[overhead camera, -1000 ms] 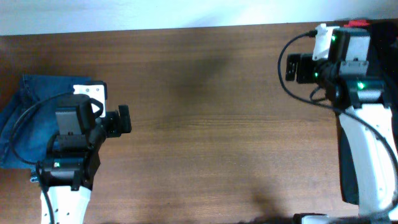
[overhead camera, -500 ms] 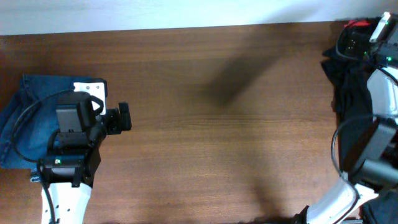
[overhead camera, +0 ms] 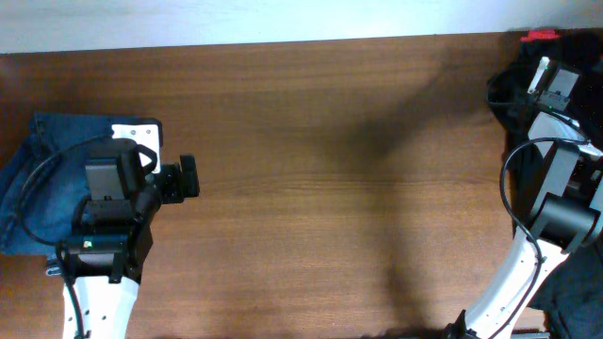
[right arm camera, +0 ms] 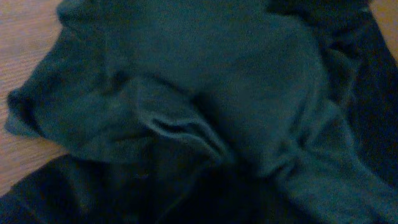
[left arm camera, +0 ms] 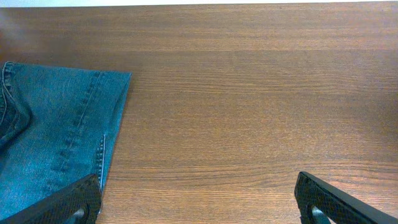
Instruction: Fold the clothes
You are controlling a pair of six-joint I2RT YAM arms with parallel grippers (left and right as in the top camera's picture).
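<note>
Progress: blue jeans folded at left | black T-shirt (right arm camera: pixel 199 93) crumpled at far right edge of the table (overhead camera: pixel 311 141) | right gripper (overhead camera: pixel 546 83) close over it (can't tell if clenched) | left gripper (overhead camera: pixel 186 179) wide open, idle
</note>
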